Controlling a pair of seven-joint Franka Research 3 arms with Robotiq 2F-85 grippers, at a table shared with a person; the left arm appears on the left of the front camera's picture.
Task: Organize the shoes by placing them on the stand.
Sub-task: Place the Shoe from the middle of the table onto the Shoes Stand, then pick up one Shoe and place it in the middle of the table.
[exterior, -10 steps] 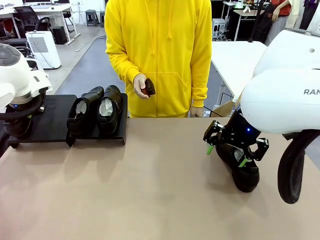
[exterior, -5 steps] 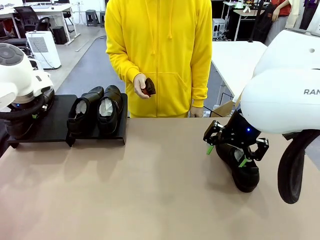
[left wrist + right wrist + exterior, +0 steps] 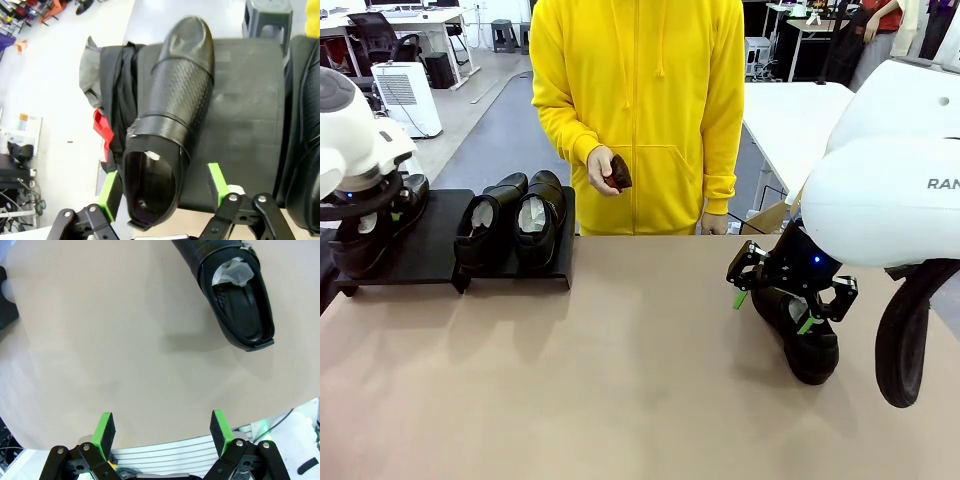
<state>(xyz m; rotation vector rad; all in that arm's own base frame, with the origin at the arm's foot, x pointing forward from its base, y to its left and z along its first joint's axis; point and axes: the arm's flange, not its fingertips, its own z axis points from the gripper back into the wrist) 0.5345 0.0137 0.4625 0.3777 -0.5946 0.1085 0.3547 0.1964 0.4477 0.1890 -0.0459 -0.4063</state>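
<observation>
Hovering near you, your right hand (image 3: 772,312) is spread apart above the tabletop (image 3: 620,380), with one shoe (image 3: 235,295) lying loose just beyond. Farther off, your left hand (image 3: 165,187) stands open around a third shoe (image 3: 170,120) set on the stand (image 3: 430,240), beside two shoes (image 3: 515,220) already racked.

The front camera faced the person (image 3: 638,110) across the table (image 3: 620,380); each wrist camera looked steeply down, close over a shoe that the front view also showed.
</observation>
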